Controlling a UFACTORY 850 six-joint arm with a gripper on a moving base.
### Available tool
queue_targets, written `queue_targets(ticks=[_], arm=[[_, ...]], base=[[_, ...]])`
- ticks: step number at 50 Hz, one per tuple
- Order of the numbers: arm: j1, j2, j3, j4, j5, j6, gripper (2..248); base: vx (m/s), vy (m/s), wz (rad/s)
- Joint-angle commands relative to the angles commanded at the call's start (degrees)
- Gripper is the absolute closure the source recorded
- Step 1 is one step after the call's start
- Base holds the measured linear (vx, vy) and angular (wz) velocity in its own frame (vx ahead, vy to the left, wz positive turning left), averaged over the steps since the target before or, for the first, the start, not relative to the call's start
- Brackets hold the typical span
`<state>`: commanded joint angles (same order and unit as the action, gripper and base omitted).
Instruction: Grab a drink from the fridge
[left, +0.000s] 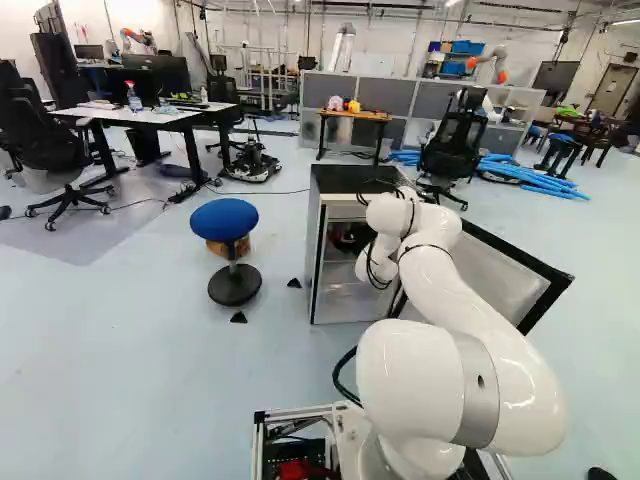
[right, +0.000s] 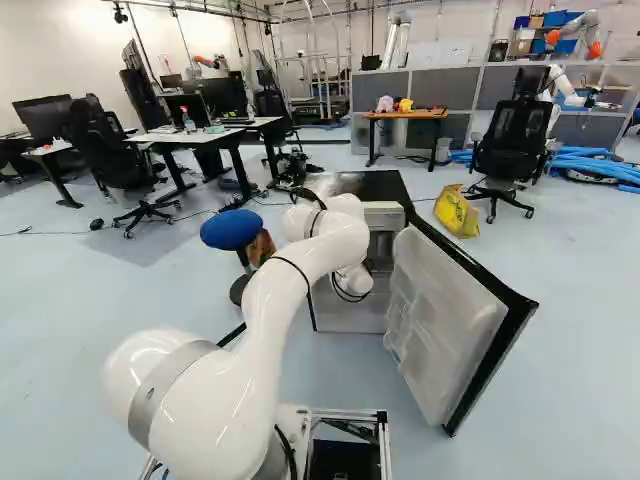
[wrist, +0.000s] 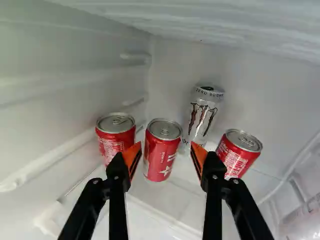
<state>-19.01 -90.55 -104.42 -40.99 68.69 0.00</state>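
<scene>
"Pale blue floor all around, with grey partitions across the background. What stands nearest the fridge?"

"A blue-topped stool is beside it, to the left in the left base view. Past the fridge door, the right base view shows a yellow bag near a black office chair."

"And the door?"

"Swung wide open. The white arm bends over to the fridge, and its gripper is inside."

"Has it got a drink?"

"No. In the wrist view the gripper has its two fingers spread, orange pads apart, pinching nothing."

"Where are the drinks, then?"

"Four cans, all inside the fridge. The middle red can is ahead, showing in the gap between the fingertips. Another red can is beside it, nearer the ribbed inner wall; the third red can is on the other side. The white can stands farther back, between the middle and third ones."

"Does a finger touch any of them?"

"Can't tell from these views."
</scene>
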Motion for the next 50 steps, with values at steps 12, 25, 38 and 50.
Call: queue_targets(ticks=[12,25,38,50], arm=[[0.09,-0.34,-0.62,0.00,0.00,0.00,96],[0.09,-0.34,-0.62,0.00,0.00,0.98,96],[0.09,-0.34,-0.62,0.00,0.00,6.13,96],[0.09,-0.34,-0.62,0.00,0.00,6.13,96]], base=[[0.000,0.000,0.000],[0.000,0.000,0.000],[0.000,0.000,0.000],[0.000,0.000,0.000]])
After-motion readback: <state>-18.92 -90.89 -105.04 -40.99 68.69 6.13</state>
